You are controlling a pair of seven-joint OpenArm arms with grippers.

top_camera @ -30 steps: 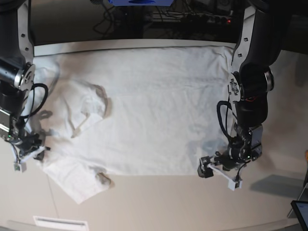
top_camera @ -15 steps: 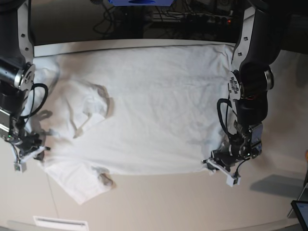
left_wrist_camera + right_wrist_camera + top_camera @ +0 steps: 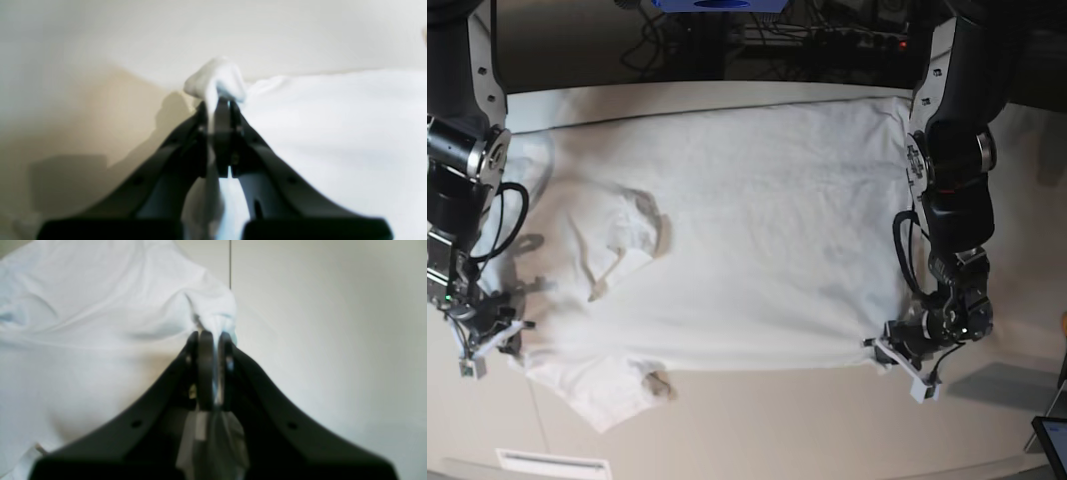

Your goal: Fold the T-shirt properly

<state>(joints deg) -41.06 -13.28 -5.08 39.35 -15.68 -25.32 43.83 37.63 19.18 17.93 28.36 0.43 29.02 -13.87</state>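
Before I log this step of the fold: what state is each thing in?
T-shirt: spread flat and wrinkled on the table, near edge pinched at both ends.
Left gripper: shut on a bunch of the T-shirt's corner.
Right gripper: shut on the T-shirt's edge.
Table: off-white, under the shirt.

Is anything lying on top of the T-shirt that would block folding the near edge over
Nothing visible does. The T-shirt lies spread on the table with nothing resting on it. Both the left gripper and the right gripper are shut on cloth at its near corners.
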